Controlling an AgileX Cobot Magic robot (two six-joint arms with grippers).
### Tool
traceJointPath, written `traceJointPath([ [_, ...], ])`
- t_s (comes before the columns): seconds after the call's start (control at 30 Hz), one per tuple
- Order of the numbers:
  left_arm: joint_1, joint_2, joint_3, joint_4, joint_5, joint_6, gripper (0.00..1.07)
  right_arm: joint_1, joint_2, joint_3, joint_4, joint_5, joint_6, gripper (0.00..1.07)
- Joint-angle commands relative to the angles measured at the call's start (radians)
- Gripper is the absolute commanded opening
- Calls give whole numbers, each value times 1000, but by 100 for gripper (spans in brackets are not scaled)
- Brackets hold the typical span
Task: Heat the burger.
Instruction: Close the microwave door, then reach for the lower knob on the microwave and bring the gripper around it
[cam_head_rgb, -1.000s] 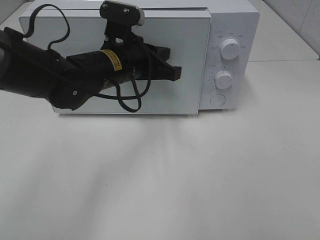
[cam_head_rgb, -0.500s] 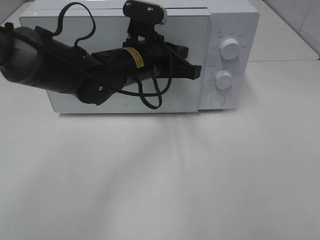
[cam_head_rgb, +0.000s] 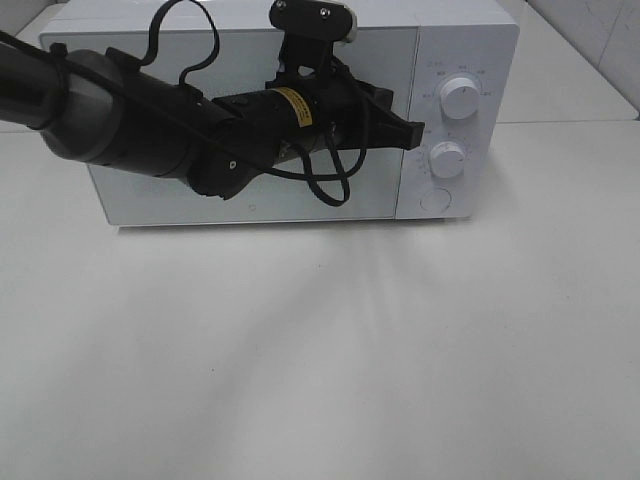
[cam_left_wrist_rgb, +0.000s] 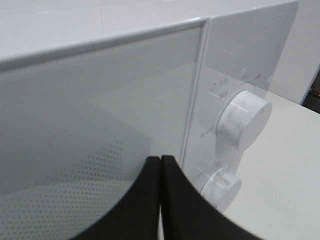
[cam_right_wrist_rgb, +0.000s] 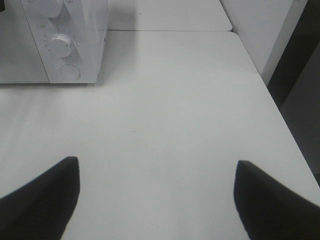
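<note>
The burger is out of view; no frame shows it. A white microwave (cam_head_rgb: 455, 60) stands at the back of the table with its door (cam_head_rgb: 370, 60) flush against the body. My left gripper (cam_head_rgb: 415, 132) is shut and empty, its tip at the door's right edge, just left of the knobs. In the left wrist view the shut fingertips (cam_left_wrist_rgb: 160, 160) sit against the door (cam_left_wrist_rgb: 100, 125) close to the upper knob (cam_left_wrist_rgb: 245, 117) and the lower knob (cam_left_wrist_rgb: 220, 187). My right gripper (cam_right_wrist_rgb: 155, 170) is open over bare table, holding nothing.
The control panel carries an upper knob (cam_head_rgb: 459, 97), a lower knob (cam_head_rgb: 447, 160) and a round button (cam_head_rgb: 434, 200). The right wrist view shows the microwave (cam_right_wrist_rgb: 85, 35) far off and the table's edge (cam_right_wrist_rgb: 280, 115) beside a dark gap.
My left arm has swept to the right across the microwave's front, and the door has gone from slightly ajar to flush. The right gripper has not moved.
</note>
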Motion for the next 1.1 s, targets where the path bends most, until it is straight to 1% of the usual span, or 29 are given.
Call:
traceJointPath([
  [0.03,6,-3,-26,-62,-11,2,0,-8,-35,2,2,-13,-4,76],
  [0.13,-26,-22,-24,-62,65,9,0,-8,-35,2,2,-13,-4,76],
  [0.17,-26,-22,-24,-62,65,9,0,-8,-35,2,2,-13,-4,76],
  [0.23,-47,-34,-24,-62,140,13,0,-8,-35,2,2,-13,-4,76],
  [0.3,-53,-42,-24,-62,162,13,0,-8,-35,2,2,-13,-4,76],
  [0.33,-66,-56,-24,-62,216,13,2,-8,-35,2,2,-13,-4,76],
  [0.37,-66,-56,-24,-62,216,13,2,-8,-35,2,2,-13,-4,76],
  [0.4,-75,-71,-24,-62,265,13,12,-8,-35,2,2,-13,-4,76],
  [0.43,-79,-82,-24,-62,293,13,21,-8,-35,2,2,-13,-4,76],
  [0.47,-79,-82,-24,-62,293,13,21,-8,-35,2,2,-13,-4,76],
  [0.5,-82,-94,-24,-62,337,10,41,-8,-35,2,2,-13,-4,76],
  [0.53,-82,-94,-24,-62,337,10,41,-8,-35,2,2,-13,-4,76],
  [0.57,-87,-102,-24,-65,358,0,55,-8,-35,2,2,-13,-4,76],
  [0.6,-87,-112,-24,-74,412,-30,79,-8,-35,2,2,-13,-4,76],
  [0.63,-87,-112,-24,-74,412,-30,79,-8,-35,2,2,-13,-4,76],
  [0.67,-87,-124,-24,-81,488,-65,101,-8,-35,2,2,-13,-4,76],
  [0.7,-87,-132,-24,-84,539,-87,102,-8,-35,2,2,-13,-4,76],
  [0.73,-87,-132,-24,-84,539,-87,102,-8,-35,2,2,-13,-4,76],
  [0.77,-87,-153,-24,-89,638,-124,100,-8,-35,2,2,-13,-4,76],
  [0.8,-87,-165,-24,-89,698,-140,100,-8,-35,2,2,-13,-4,76],
  [0.83,-87,-165,-24,-89,698,-140,100,-8,-35,2,2,-13,-4,76],
  [0.87,-87,-191,-24,-89,804,-156,100,-8,-35,2,2,-13,-4,76],
  [0.9,-87,-191,-24,-89,804,-156,100,-8,-35,2,2,-13,-4,76],
  [0.93,-87,-200,-24,-89,863,-160,100,-8,-35,2,2,-13,-4,76],
  [0.97,-87,-227,-24,-89,971,-162,100,-8,-35,2,2,-13,-4,76],
  [1.0,-87,-227,-24,-89,971,-162,100,-8,-35,2,2,-13,-4,76],
  [1.03,-87,-251,-24,-89,1060,-162,100,-8,-35,2,2,-13,-4,76],
  [1.07,-87,-260,-24,-89,1097,-162,100,-8,-35,2,2,-13,-4,76],
  [1.1,-87,-260,-24,-89,1097,-162,100,-8,-35,2,2,-13,-4,76],
])
